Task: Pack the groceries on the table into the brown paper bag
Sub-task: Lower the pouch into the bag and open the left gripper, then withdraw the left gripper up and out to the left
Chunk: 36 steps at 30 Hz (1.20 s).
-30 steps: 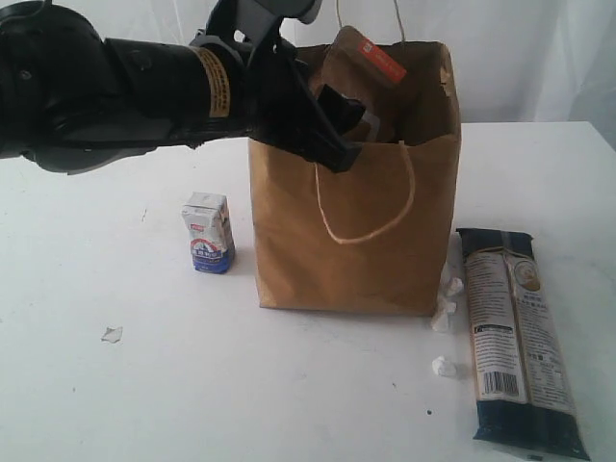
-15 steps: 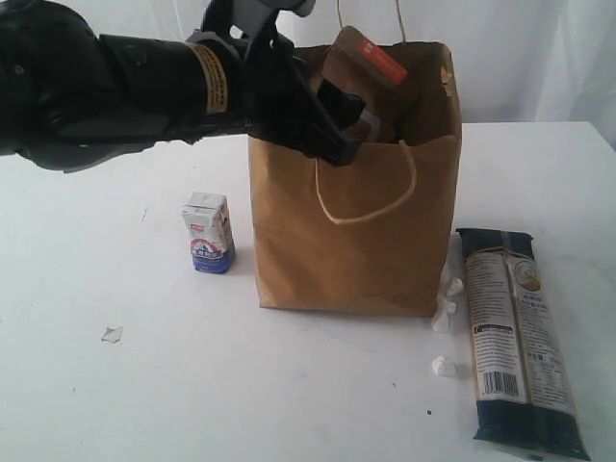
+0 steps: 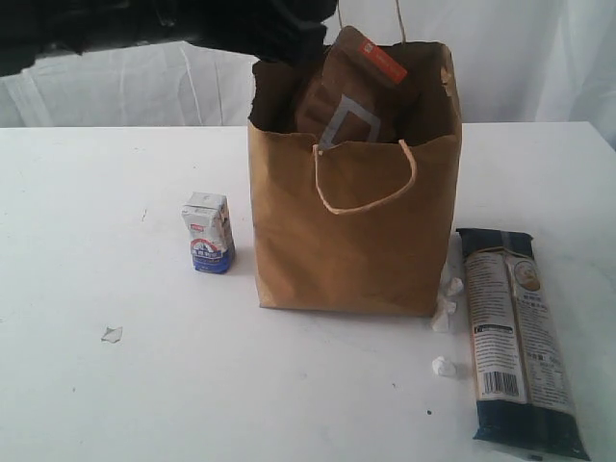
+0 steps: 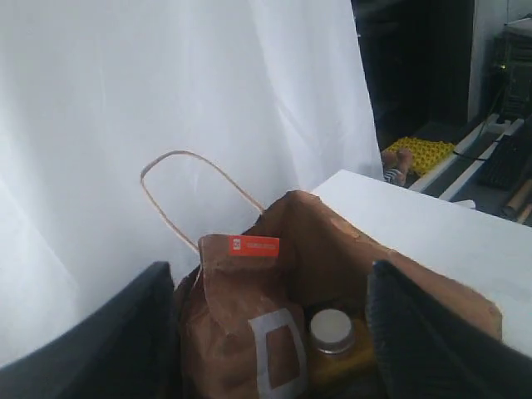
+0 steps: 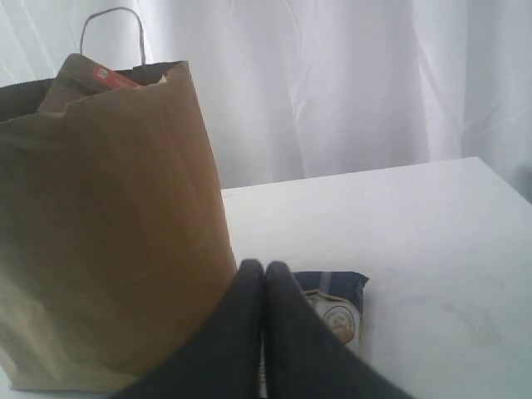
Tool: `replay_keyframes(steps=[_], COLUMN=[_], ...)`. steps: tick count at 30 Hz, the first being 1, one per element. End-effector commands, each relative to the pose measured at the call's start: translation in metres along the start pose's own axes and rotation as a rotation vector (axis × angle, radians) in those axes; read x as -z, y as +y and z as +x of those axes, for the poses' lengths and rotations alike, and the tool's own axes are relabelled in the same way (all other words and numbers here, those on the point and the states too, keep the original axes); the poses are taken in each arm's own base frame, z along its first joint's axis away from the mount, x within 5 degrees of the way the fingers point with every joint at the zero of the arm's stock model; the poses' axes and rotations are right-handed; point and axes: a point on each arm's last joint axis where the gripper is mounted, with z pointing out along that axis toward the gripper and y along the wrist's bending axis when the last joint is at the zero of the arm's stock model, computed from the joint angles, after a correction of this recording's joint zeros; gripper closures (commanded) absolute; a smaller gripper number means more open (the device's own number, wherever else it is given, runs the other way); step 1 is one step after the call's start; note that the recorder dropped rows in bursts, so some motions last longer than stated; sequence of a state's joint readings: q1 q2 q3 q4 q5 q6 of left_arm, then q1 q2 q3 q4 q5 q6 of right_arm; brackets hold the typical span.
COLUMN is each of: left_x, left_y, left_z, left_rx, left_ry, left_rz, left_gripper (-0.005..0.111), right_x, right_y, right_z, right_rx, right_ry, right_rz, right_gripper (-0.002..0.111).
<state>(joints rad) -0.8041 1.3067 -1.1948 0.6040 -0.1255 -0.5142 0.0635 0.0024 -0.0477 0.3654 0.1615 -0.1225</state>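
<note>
Exterior view: foil pouch (image 3: pixel 339 87) btm hidden in paper bag (image 3: pixel 351 245).

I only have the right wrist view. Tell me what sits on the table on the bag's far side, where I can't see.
Observer: A small white-blue carton stands upright on the table. In the exterior view it is left of the brown paper bag and not touching it.
Operator: Look inside the bag for me.
Observer: A white-capped yellow bottle sits inside, right beside the brown foil pouch.
Operator: Report the left gripper.
Observer: The left gripper is open above the bag's mouth, holding nothing.
</note>
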Motion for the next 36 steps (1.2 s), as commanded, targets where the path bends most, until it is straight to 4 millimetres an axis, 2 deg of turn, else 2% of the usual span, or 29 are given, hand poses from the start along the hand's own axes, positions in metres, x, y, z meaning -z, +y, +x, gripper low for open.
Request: replay_keyframes(steps=[1, 6, 11, 16, 19, 25, 27, 28, 30, 32, 34, 36], left_x=[0.017, 0.047, 0.084, 0.114, 0.133, 0.154, 0.162, 0.168, 0.176, 0.182, 0.186, 0.186], left_y=[0.005, 0.017, 0.023, 0.029, 0.034, 0.04, 0.042, 0.042, 0.044, 0.049, 0.052, 0.047], left_z=[-0.003, -0.008, -0.028, -0.038, -0.034, -0.022, -0.021, -0.022, -0.025, -0.018, 0.001, 0.036], left_rx=[0.0, -0.012, 0.0, -0.036, -0.063, -0.021, -0.016, -0.011, -0.036, -0.11, -0.182, -0.22], left_ry=[0.071, 0.163, 0.079, 0.049, 0.129, 0.283, 0.298, 0.29, 0.273, 0.281, 0.293, 0.325], left_rz=[-0.052, -0.14, -0.168, -0.204, -0.252, -0.315, -0.326, -0.331, -0.346, -0.404, -0.477, -0.478], left_gripper=[0.04, 0.047, 0.049, 0.049, 0.061, 0.107, 0.107, 0.107, 0.107, 0.107, 0.107, 0.107], right_x=[0.0, 0.0, 0.0, 0.0, 0.0, 0.0, 0.0, 0.001, 0.001, 0.001, 0.001, 0.001], right_y=[0.0, 0.0, 0.0, 0.0, 0.0, 0.0, 0.0, -0.001, -0.003, -0.007, -0.01, -0.009], right_z=[0.0, 0.0, 0.001, 0.001, 0.001, 0.002, 0.006, 0.012, 0.013, 0.013, 0.014, 0.013], right_rx=[-0.003, -0.003, -0.003, -0.003, -0.003, 0.013, 0.054, 0.151, 0.23, 0.343, 0.443, 0.418], right_ry=[-0.003, -0.003, -0.002, -0.002, -0.002, 0.019, 0.061, 0.122, 0.135, 0.146, 0.169, 0.156], right_rz=[0.005, 0.005, 0.005, 0.005, 0.005, 0.003, 0.001, 0.005, 0.023, 0.049, 0.073, 0.073], right_gripper=[0.108, 0.108, 0.108, 0.108, 0.108, 0.108, 0.108, 0.108, 0.108, 0.108, 0.108, 0.108])
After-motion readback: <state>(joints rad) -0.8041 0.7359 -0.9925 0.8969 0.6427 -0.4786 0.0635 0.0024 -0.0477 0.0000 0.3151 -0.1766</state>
